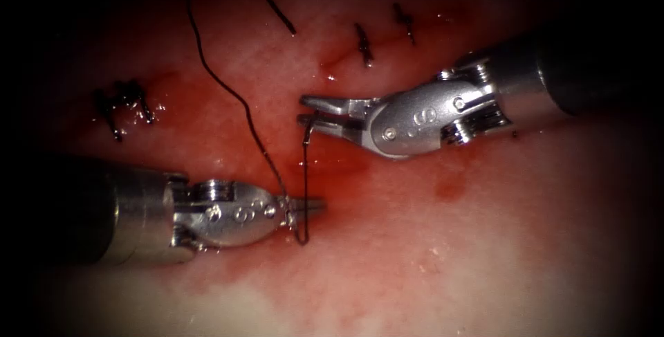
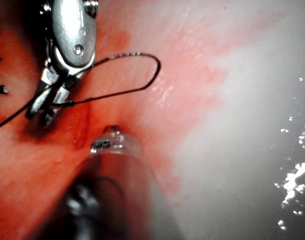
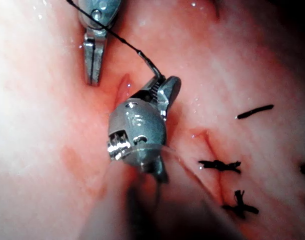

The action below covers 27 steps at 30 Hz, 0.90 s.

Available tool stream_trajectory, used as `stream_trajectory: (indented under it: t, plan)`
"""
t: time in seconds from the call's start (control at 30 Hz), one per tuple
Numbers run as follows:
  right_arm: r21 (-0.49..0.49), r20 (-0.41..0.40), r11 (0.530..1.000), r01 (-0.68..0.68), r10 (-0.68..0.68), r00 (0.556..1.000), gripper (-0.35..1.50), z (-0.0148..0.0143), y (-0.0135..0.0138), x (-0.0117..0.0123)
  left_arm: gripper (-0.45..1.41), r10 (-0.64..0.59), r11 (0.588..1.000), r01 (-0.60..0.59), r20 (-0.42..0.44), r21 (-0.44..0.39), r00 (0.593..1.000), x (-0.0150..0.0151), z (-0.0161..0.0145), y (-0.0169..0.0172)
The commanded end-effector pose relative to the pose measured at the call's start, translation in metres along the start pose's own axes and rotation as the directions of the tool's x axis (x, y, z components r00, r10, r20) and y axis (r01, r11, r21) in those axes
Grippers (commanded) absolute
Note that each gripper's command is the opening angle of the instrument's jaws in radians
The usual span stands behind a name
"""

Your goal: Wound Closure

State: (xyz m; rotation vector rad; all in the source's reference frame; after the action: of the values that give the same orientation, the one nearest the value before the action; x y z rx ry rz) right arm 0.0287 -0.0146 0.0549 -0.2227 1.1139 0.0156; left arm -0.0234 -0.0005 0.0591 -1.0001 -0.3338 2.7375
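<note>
Needle: I cannot make it out clearly; the thin dark piece [image 1: 306,185] hanging from the right tool reads to me as the thread; it runs toward 6 o'clock and hooks back up beside the left tool's tip; it seems free of the tissue, though I cannot tell if the hook touches the surface
Right tool [image 1: 319,112]: comes in from 3 o'clock; jaws narrow, with the thread hanging from them
Left tool [image 1: 308,205]: comes in from 8 o'clock; jaws closed together; the thread crosses their base, but I see nothing clearly pinched between them
Thread [image 1: 228,88]: dark and braided, it goes from the right tool's jaws, down into a loop by the left tool, then up toward 11 o'clock
How the needle handles: I judge it light, stiff and springy, smooth steel that can turn in the jaws; a hold on the body, away from the point and from the thread end, looks safest
How the thread handles: soft, limp, slightly rough; it may snag on the jaws
Tissue [image 1: 484,254]: pale, wet and glossy, soft, probably easy to tear
Red fluid [image 1: 332,164]: a thin film between the two tools, so I expect slippery contact there
Stitches [image 1: 363,45]: short dark bars near 12 o'clock, a knotted cluster [image 1: 124,105] near 9 o'clock
Cut: the line between the tools is under the fluid, so I cannot say on which side the thread hangs
</note>
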Motion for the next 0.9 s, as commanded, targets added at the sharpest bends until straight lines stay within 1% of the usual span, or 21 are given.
stream_trajectory:
  t: [0.03, 0.1, 0.17, 0.2, 0.23, 0.27, 0.33, 0.37, 0.47, 0.5, 0.53, 0.57, 0.73, 0.8, 0.9]
  plan:
    - [0.019, 0.010, 1.000, 0.002, -0.002, 1.000, -0.35, 0.0005, -0.0009, -0.0004, -0.16, -0.001, 1.000, 0.001, -0.001, -0.005, 1.000, -0.0001, 0.0008, 0.0009]
    - [0.027, 0.014, 1.000, 0.006, -0.007, 1.000, -0.35, 0.0004, -0.0010, -0.0006, -0.16, -0.001, 1.000, 0.001, -0.001, -0.006, 1.000, -0.0001, 0.0007, 0.0009]
    - [0.030, 0.015, 0.996, -0.080, 0.079, 0.997, -0.35, 0.0004, -0.0012, -0.0007, -0.16, -0.001, 1.000, 0.001, -0.001, -0.007, 1.000, 0.0000, 0.0007, 0.0008]
    - [0.030, 0.018, 0.989, -0.143, 0.142, 0.990, -0.35, 0.0004, -0.0013, -0.0008, -0.16, -0.001, 1.000, 0.001, -0.001, -0.007, 1.000, 0.0000, 0.0007, 0.0008]
    - [0.034, 0.015, 0.985, -0.171, 0.170, 0.985, -0.35, 0.0005, -0.0014, -0.0009, -0.16, -0.002, 1.000, 0.002, -0.001, -0.007, 1.000, 0.0000, 0.0007, 0.0007]
    - [0.039, 0.015, 0.973, -0.227, 0.226, 0.974, -0.35, 0.0006, -0.0014, -0.0010, -0.16, -0.002, 1.000, 0.002, -0.003, -0.010, 1.000, 0.0001, 0.0007, 0.0007]
    - [0.053, -0.001, 0.941, -0.335, 0.336, 0.942, -0.35, 0.0007, -0.0015, -0.0014, -0.15, -0.004, 1.000, 0.004, 0.004, 0.001, 1.000, 0.0003, 0.0006, 0.0004]
    - [0.061, -0.027, 0.916, -0.395, 0.397, 0.917, -0.35, 0.0009, -0.0015, -0.0019, -0.15, -0.008, 1.000, 0.008, 0.009, 0.022, 1.000, 0.0006, 0.0004, 0.0000]
    - [0.061, -0.062, 0.861, -0.506, 0.509, 0.859, -0.35, 0.0010, -0.0011, -0.0026, -0.15, -0.012, 0.999, 0.012, 0.009, 0.041, 1.000, 0.0007, 0.0003, -0.0002]
    - [0.062, -0.077, 0.826, -0.560, 0.563, 0.823, -0.35, 0.0010, -0.0008, -0.0028, -0.15, -0.012, 0.999, 0.012, 0.011, 0.044, 1.000, 0.0007, 0.0004, -0.0003]
    - [0.058, -0.078, 0.805, -0.590, 0.593, 0.801, -0.35, 0.0011, -0.0005, -0.0029, -0.15, -0.012, 0.999, 0.011, 0.011, 0.045, 1.000, 0.0007, 0.0005, -0.0003]
    - [0.062, -0.074, 0.774, -0.630, 0.633, 0.770, -0.35, 0.0012, 0.0002, -0.0031, -0.15, -0.009, 0.999, 0.008, 0.011, 0.049, 1.000, 0.0004, 0.0008, -0.0002]
    - [0.048, -0.069, 0.765, -0.642, 0.644, 0.762, -0.35, 0.0011, 0.0017, -0.0033, -0.15, -0.003, 0.998, 0.002, 0.012, 0.068, 1.000, -0.0008, 0.0018, 0.0002]
    - [0.042, -0.067, 0.762, -0.646, 0.647, 0.759, -0.35, 0.0011, 0.0022, -0.0033, -0.15, -0.013, 0.998, 0.012, 0.019, 0.060, 1.000, -0.0015, 0.0024, 0.0006]
    - [0.021, -0.091, 0.756, -0.655, 0.653, 0.751, -0.35, 0.0010, 0.0031, -0.0031, -0.15, -0.017, 0.999, 0.016, 0.033, 0.044, 0.999, -0.0026, 0.0032, 0.0012]
